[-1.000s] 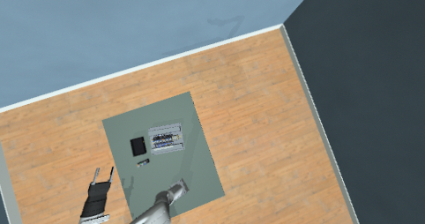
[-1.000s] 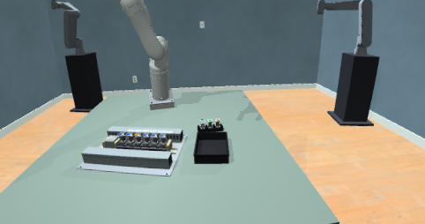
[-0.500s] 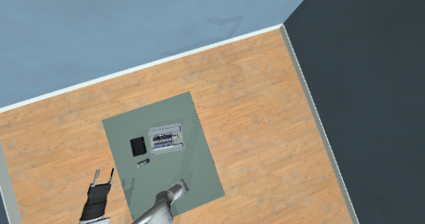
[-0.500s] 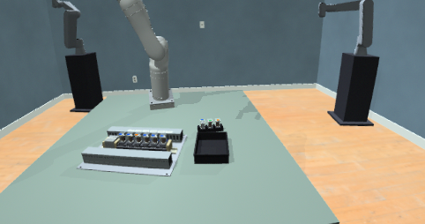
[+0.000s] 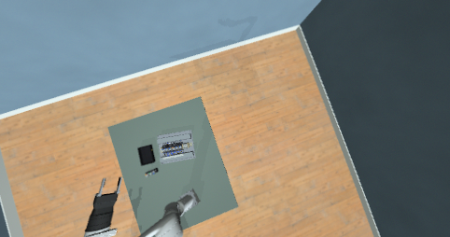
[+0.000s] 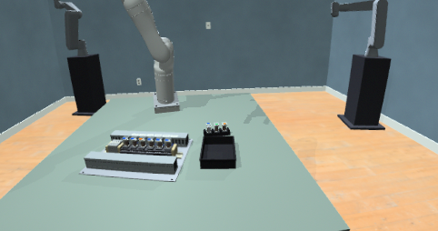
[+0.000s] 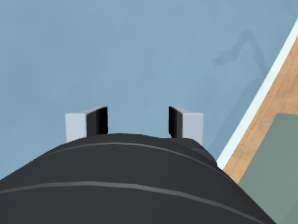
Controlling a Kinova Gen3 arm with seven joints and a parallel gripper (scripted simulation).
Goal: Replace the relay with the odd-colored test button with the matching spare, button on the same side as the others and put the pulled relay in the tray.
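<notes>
Pincer [image 5: 111,178] [image 7: 138,119] released, its two fingers wide apart with nothing between them; it hangs off to the side of the green mat [image 5: 159,116] [image 6: 254,188], which leaves the parts untouched and in plain sight. The odd relay [image 6: 142,144], orange-buttoned among blue ones, sits in the row on the grey panel [image 5: 161,137] [image 6: 184,153], third from the left in the exterior view. Long grey channels, front [image 6: 129,163] and rear [image 6: 182,139], flank the row, so a straight grip from above is probably wanted. Just beside the panel lies the black tray [image 5: 147,155] [image 6: 218,165], with nothing in it, handy for the pulled relay. By its far edge, a small rack [image 5: 151,173] [image 6: 217,133] holds three spares upright, likely to keep them ready for gripping; the blue-buttoned spare [image 6: 209,128] looks the match, and its button side should be checked before it goes in
</notes>
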